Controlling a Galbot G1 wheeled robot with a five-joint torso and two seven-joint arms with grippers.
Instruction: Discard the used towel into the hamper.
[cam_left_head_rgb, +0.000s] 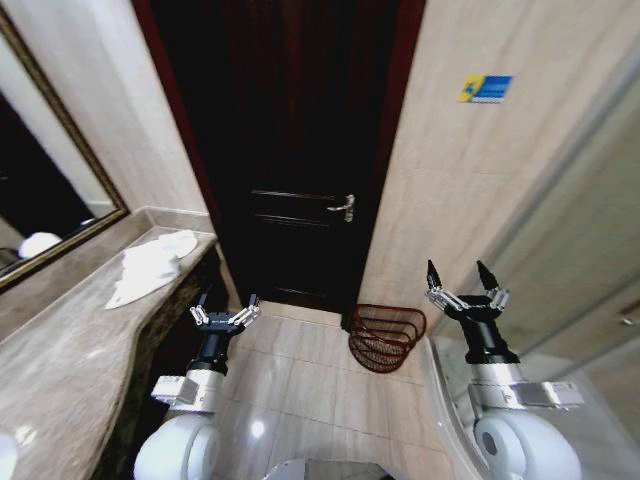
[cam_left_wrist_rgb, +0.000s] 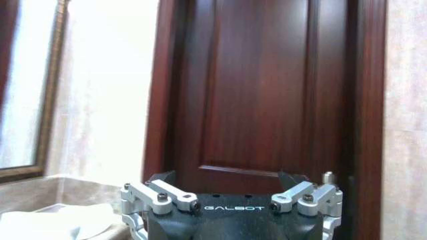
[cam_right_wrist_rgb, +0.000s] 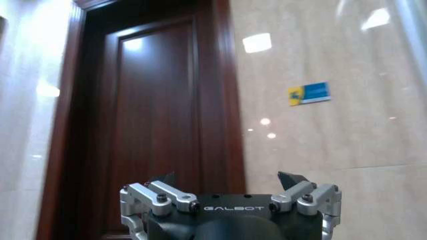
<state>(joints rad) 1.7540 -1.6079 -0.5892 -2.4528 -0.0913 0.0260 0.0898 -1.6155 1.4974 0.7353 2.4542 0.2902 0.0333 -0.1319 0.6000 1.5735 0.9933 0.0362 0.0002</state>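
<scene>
Left gripper (cam_left_head_rgb: 225, 316): closest to you, low beside the counter's edge, fingers spread apart and holding nothing. It points toward the door, so you are at a ready pose, not a grasp.
Right gripper (cam_left_head_rgb: 466, 283): raised on the other side near the glass panel (cam_left_head_rgb: 560, 250), fingers likewise apart and empty. It reads as parked.
Towel (cam_left_head_rgb: 152, 262): white, crumpled in a loose heap on the stone counter (cam_left_head_rgb: 60, 370), near the mirror (cam_left_head_rgb: 40, 200) and close to the counter's far end. It sits up and to the outer side of your left gripper, near but not touching; your left wrist view catches its edge beside the fingers.
Hamper (cam_left_head_rgb: 386, 336): reddish wire basket on the floor (cam_left_head_rgb: 300, 370) against the wall by the door (cam_left_head_rgb: 290, 150), upright so its mouth faces up. It lies between the two grippers, nearer the right one.
Judgement: nothing is picked up yet; the left arm looks best placed for the towel, and you will then have to cross to the hamper.
</scene>
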